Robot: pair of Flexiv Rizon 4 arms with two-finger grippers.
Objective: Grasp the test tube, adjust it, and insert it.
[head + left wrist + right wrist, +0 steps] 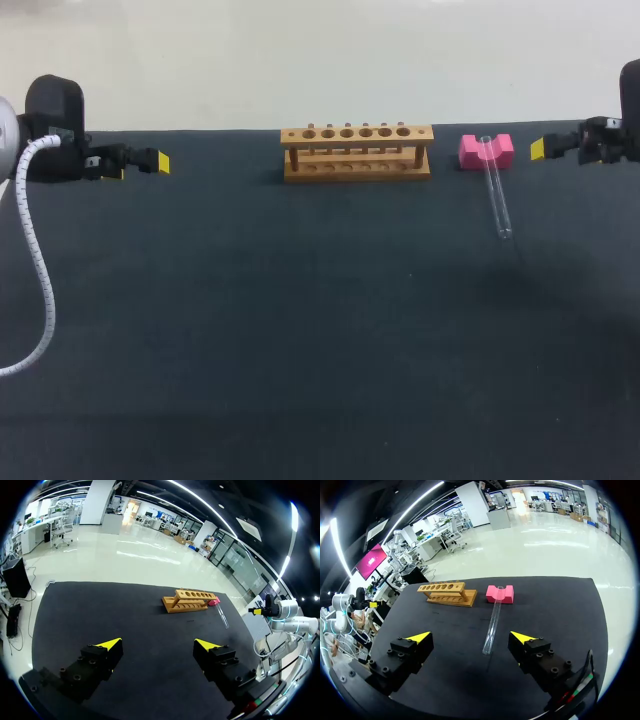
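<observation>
Right wrist view alone shows its fingers (420, 638) apart, test tube (492, 625) on block (500, 594)

A dark matte table (300, 380) (softly, evenly lit) spans the head view's width.

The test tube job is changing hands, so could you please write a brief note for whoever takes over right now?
Left gripper: open, empty, at the table's left side.
Right gripper: open, empty, at the right side, tube ahead of it.
Tube: lying down right of the rack, one end on the pink block, the other on the table.
Rack: empty.
Done: nothing yet.
To do: grasp the tube, adjust it, insert it in the rack.
</observation>
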